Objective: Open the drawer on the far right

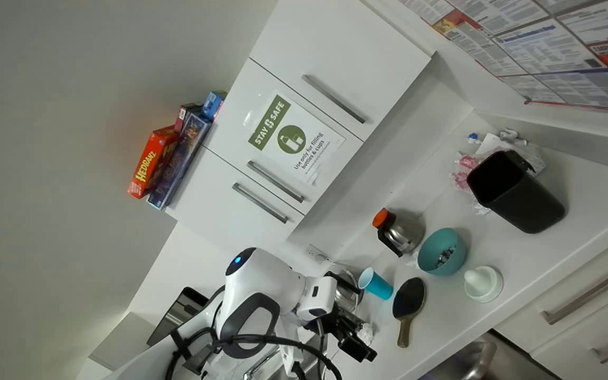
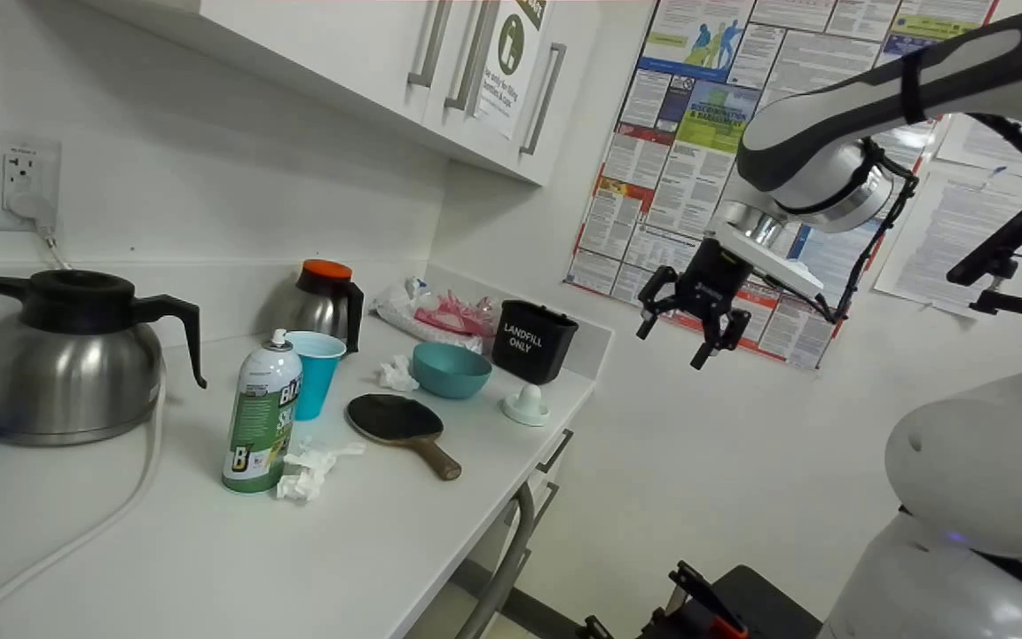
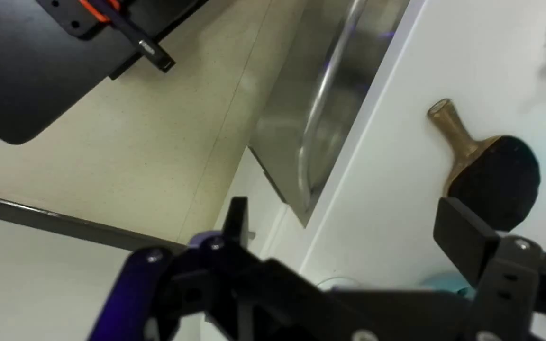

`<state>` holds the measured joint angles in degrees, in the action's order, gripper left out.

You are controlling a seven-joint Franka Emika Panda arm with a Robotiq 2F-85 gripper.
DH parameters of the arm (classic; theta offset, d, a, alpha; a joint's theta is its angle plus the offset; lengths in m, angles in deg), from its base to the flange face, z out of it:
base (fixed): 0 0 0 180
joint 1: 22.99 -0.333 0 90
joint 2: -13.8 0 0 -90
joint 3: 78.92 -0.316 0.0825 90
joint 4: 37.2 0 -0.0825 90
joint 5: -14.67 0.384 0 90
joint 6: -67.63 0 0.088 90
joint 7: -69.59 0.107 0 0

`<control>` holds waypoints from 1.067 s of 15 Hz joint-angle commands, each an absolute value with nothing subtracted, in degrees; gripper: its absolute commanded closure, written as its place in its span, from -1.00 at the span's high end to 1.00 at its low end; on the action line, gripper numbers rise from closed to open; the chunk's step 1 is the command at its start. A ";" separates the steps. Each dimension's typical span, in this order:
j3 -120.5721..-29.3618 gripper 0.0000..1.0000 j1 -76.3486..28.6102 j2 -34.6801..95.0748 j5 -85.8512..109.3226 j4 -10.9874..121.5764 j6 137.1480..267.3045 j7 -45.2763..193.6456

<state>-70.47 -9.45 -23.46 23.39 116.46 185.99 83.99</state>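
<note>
The white drawer front (image 1: 568, 287) is at the far right under the counter in an exterior view, with a slim silver bar handle (image 1: 591, 290). The handle also shows edge-on in an exterior view (image 2: 555, 451). The drawer looks shut, and its brown inside is hidden. A similar handled front lies below it. My gripper (image 2: 675, 343) hangs in the air, apart from the drawer, with its fingers spread and nothing between them. In an exterior view the gripper (image 1: 357, 345) is seen sideways. In the wrist view the gripper (image 3: 342, 208) looks down over the counter's front edge.
A table-tennis paddle (image 2: 396, 417), teal bowl (image 2: 451, 370), blue cup (image 2: 316, 373), white juicer (image 2: 526, 406) and black bin (image 2: 535, 342) stand on the counter. A steel appliance (image 3: 296, 90) with a curved handle adjoins the drawers. Cabinets (image 1: 330, 58) hang above. A black platform (image 3: 31, 76) is near the floor.
</note>
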 commanded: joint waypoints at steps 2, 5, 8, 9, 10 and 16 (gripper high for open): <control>-69.07 1.00 -6.32 -23.27 22.36 117.38 186.87 83.34; -68.69 1.00 -5.35 -23.32 22.30 117.89 186.88 83.40; -69.02 1.00 -4.94 -19.44 22.56 115.46 192.70 85.00; -68.44 1.00 -4.81 -16.36 22.42 113.07 195.45 84.77; -68.06 1.00 -4.48 -13.85 22.47 111.30 198.63 85.35; -61.27 1.00 -4.61 4.10 25.98 96.08 205.15 81.27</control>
